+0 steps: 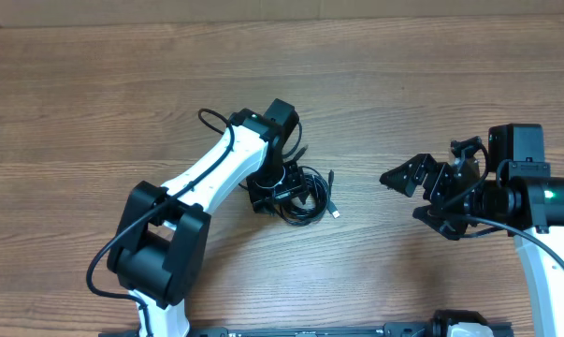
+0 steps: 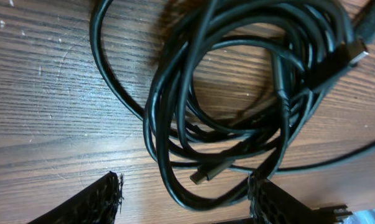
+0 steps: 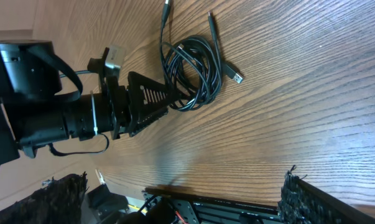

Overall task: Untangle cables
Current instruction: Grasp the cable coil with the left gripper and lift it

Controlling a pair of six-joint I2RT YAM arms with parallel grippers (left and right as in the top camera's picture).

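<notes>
The cables (image 1: pixel 305 197) are thin black cords bunched in a small coil at the table's middle, with a silver-tipped plug (image 1: pixel 336 214) sticking out to the right. My left gripper (image 1: pixel 274 194) is low over the coil's left side. In the left wrist view the coil (image 2: pixel 237 93) fills the frame, and my left gripper (image 2: pixel 184 183) is open with the coil's lowest loop lying between its fingers. A small plug (image 2: pixel 203 176) lies just inside that loop. My right gripper (image 1: pixel 408 197) is open and empty, well right of the coil. The right wrist view shows the coil (image 3: pixel 193 74) far from its fingers (image 3: pixel 184 183).
The wooden table (image 1: pixel 94 94) spreads all round. The left arm (image 1: pixel 197 183) runs from the front left up to the coil. The right arm's base (image 1: pixel 543 253) stands at the right edge. A black rail (image 1: pixel 310 330) lines the table's front edge.
</notes>
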